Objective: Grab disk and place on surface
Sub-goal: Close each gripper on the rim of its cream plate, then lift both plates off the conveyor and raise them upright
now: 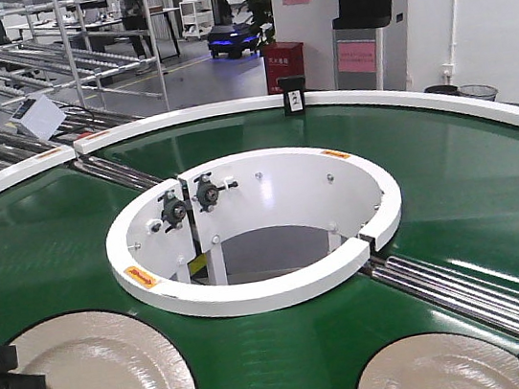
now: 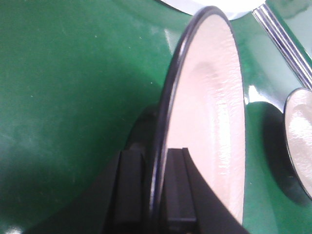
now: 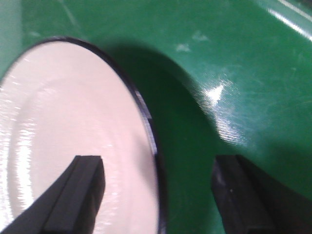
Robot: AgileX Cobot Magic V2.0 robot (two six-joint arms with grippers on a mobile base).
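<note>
Two pale disks sit at the near side of a green ring belt (image 1: 52,233). The left gripper (image 2: 155,156) is clamped on the rim of the left disk (image 2: 209,97). The right gripper (image 3: 158,165) is spread wide, straddling the right disk (image 3: 63,122) rim

Metal roller racks (image 1: 27,53) line the left; a red box (image 1: 284,63) stands by a white pillar (image 1: 313,27).
</note>
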